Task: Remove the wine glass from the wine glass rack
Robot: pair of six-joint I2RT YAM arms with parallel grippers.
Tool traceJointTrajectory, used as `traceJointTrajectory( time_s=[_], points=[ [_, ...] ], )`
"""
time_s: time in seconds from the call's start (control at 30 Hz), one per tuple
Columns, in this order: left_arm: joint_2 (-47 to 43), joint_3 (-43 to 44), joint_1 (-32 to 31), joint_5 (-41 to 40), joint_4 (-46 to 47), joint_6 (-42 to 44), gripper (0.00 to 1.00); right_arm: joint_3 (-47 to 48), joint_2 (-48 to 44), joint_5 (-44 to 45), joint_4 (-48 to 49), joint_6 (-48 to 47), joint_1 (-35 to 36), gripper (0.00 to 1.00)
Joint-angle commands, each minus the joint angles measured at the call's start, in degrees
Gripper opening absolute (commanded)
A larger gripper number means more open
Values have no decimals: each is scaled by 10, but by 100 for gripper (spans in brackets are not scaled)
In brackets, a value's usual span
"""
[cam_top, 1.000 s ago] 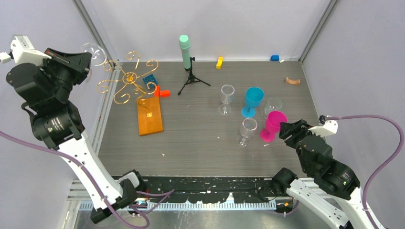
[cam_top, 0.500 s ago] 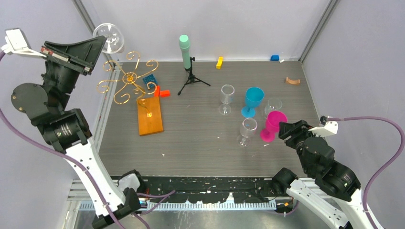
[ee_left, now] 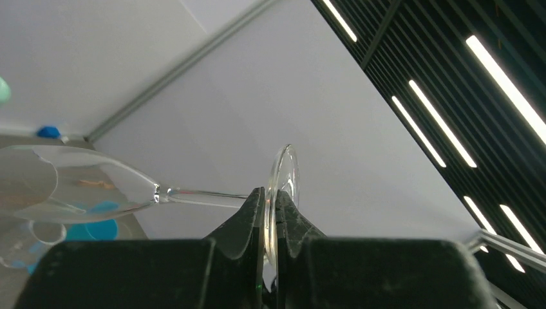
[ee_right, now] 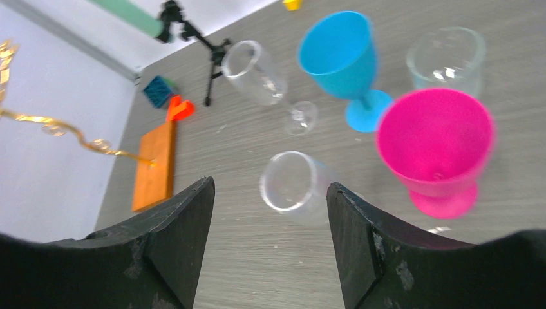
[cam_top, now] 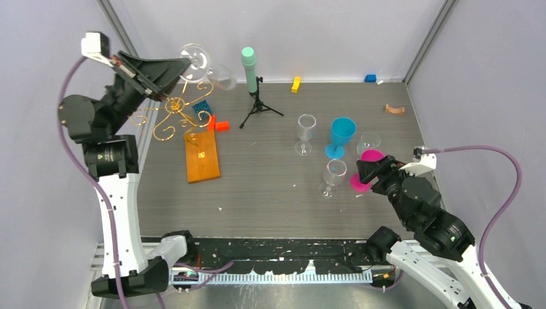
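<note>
My left gripper (cam_top: 183, 63) is shut on the round foot of a clear wine glass (cam_top: 209, 67), held on its side high above the gold wire rack (cam_top: 175, 106). The bowl points right toward the mint cylinder. In the left wrist view the fingers (ee_left: 257, 209) pinch the foot of the glass (ee_left: 283, 177), stem and bowl (ee_left: 71, 183) reaching left. The rack stands on an orange wooden base (cam_top: 202, 158) and its arms look empty. My right gripper (cam_top: 366, 172) is open and empty beside the pink goblet (cam_top: 368, 168); the right wrist view shows it (ee_right: 270, 193) over a clear glass (ee_right: 293, 187).
A black tripod with mint-green cylinder (cam_top: 252, 84) stands behind the rack. Three clear glasses (cam_top: 305, 132), a blue goblet (cam_top: 340, 136) and the pink goblet cluster at right-centre. Small blocks lie about: red (cam_top: 219, 125), yellow (cam_top: 295, 84), blue (cam_top: 370, 78). Walls enclose the table.
My left arm has swung right with the wine glass, from the far left edge to above the rack, tipping the bowl rightward. My right gripper has shifted left toward the pink goblet.
</note>
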Motion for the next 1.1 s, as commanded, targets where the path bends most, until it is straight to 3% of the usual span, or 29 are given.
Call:
traceJointTrajectory(
  time_s=[0.0,0.2,0.47,0.8,0.93,1.07],
  points=[
    [4,-39,-101,-27,14,17,0,-4,16,-149,139,-54,3,71],
    [20,-115,-251,-82,-5,49,0,12,57,-349,285,-106,3,73],
    [66,-170,-393,-85,39,38,0,41,124,-468,407,-144,2,73],
    [48,-208,-459,-110,7,56,0,65,200,-582,448,-236,3,70],
    [41,-218,-470,-118,4,53,0,74,224,-600,451,-257,3,64],
    [33,-224,-477,-125,4,49,0,76,241,-626,451,-265,3,52]
  ],
)
